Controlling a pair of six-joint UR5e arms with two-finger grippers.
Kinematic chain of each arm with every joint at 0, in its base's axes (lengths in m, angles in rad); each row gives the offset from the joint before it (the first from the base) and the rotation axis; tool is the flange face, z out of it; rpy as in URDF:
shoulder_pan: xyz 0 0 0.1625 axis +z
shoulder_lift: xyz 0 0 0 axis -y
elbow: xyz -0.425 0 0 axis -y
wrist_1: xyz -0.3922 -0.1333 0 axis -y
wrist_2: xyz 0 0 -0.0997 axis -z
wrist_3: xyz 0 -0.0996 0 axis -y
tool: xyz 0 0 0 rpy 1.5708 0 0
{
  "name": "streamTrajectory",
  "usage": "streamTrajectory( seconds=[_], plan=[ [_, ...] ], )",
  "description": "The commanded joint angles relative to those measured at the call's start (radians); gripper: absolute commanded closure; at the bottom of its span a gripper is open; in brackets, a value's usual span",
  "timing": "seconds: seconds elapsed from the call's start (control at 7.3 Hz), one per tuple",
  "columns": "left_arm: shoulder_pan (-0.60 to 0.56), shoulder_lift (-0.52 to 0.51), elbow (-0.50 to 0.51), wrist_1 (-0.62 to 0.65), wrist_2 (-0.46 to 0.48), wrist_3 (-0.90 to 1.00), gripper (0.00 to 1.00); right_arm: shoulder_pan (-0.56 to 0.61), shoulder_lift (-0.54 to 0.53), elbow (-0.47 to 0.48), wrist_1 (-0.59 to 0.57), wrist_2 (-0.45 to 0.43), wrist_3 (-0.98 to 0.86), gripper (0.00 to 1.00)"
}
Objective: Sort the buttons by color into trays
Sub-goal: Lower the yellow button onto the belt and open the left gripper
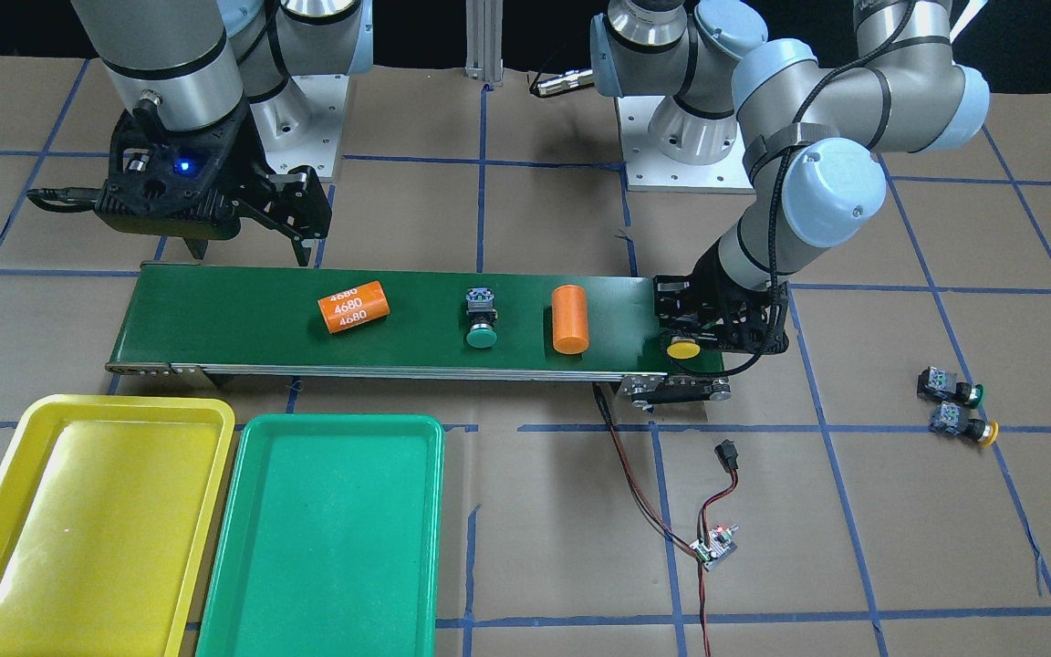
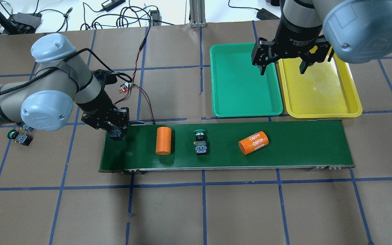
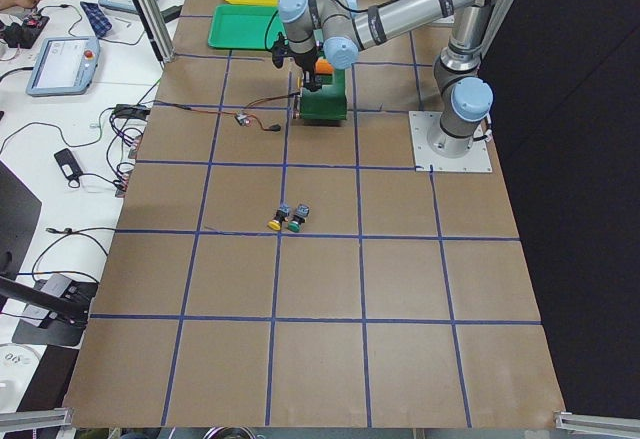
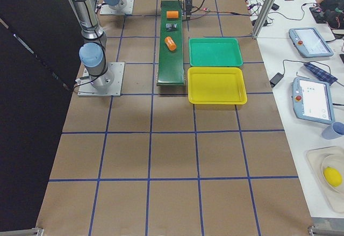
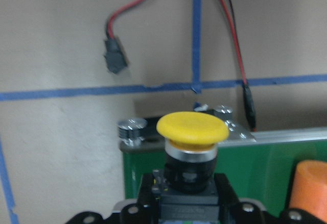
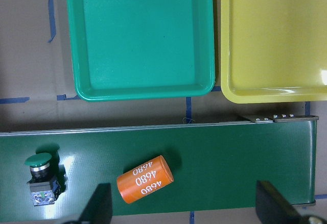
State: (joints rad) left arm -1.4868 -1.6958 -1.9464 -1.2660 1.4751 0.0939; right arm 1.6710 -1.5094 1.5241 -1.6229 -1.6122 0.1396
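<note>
My left gripper point(image 2: 116, 133) is shut on a yellow-capped button point(image 1: 681, 348) at the belt's end on my left, low over the belt; the left wrist view shows its cap point(image 5: 192, 128) pointing toward the table beyond the belt. A green-capped button point(image 2: 200, 143) lies on the belt's middle point(image 1: 480, 321). One green button point(image 1: 950, 388) and one yellow button point(image 1: 963, 424) lie together on the table off that same end. My right gripper point(image 2: 282, 68) is open and empty, high over the belt, near the orange cylinder marked 4680. Both trays hold nothing.
The dark-green conveyor belt point(image 2: 301, 143) carries two orange cylinders, a plain one point(image 2: 163, 140) near my left gripper and one marked 4680 point(image 2: 253, 143) toward the trays. A small circuit board point(image 2: 126, 86) with red and black wires lies beyond the belt's left end.
</note>
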Motion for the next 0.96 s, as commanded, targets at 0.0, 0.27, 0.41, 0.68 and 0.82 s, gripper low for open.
streamTrajectory(
  seconds=[0.0,0.27,0.41,0.68,0.82],
  plan=[
    [-0.015,-0.011,-0.081,0.128,0.002,-0.002,0.21,0.001,0.000,0.001,0.000,0.000,0.000,0.00],
    [0.014,0.033,-0.033,0.162,0.068,0.018,0.00,0.001,0.000,0.001,0.001,-0.001,-0.002,0.00],
    [0.090,0.018,0.053,0.084,0.143,0.074,0.00,0.001,0.000,-0.004,0.000,-0.014,-0.014,0.00],
    [0.231,-0.071,0.199,0.023,0.152,0.319,0.00,0.001,-0.033,-0.013,0.003,-0.006,-0.018,0.00],
    [0.329,-0.152,0.257,0.039,0.152,0.487,0.00,-0.002,-0.049,-0.022,-0.012,-0.008,-0.018,0.00]
  ],
)
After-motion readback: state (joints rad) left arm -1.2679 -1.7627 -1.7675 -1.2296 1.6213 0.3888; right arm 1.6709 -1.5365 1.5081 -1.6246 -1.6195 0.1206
